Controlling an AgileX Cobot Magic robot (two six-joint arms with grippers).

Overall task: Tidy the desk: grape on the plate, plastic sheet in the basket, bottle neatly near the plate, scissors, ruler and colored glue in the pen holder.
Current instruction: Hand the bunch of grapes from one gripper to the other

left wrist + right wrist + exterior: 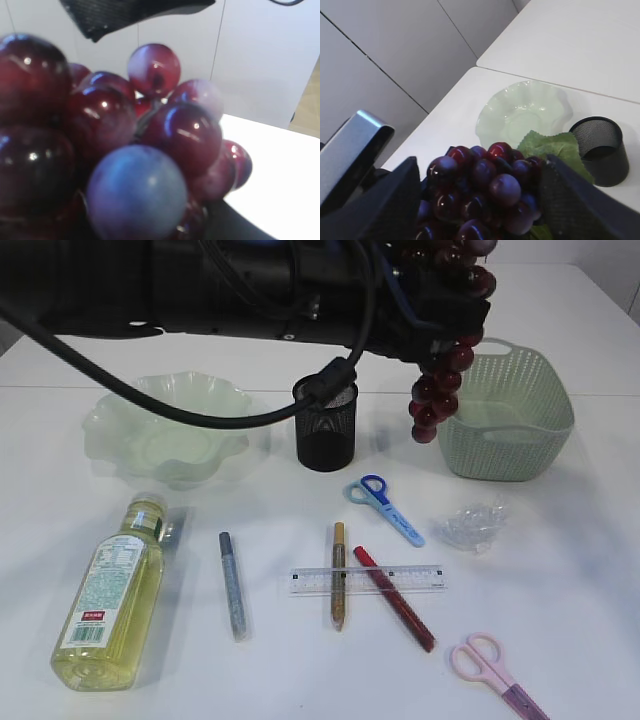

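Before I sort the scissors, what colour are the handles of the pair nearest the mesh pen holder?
Blue, clearest in the exterior view: small blue-handled scissors.

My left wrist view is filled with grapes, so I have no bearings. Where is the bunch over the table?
Observer: The grape bunch hangs in the air by the left rim of the basket, not over the plate.
Operator: Where is the plate from there?
Observer: Far to the left, past the pen holder; nothing lies in it.
Operator: Is the other arm close?
Observer: Yes. In its wrist view the right gripper stands open, with a finger on each side of the bunch.
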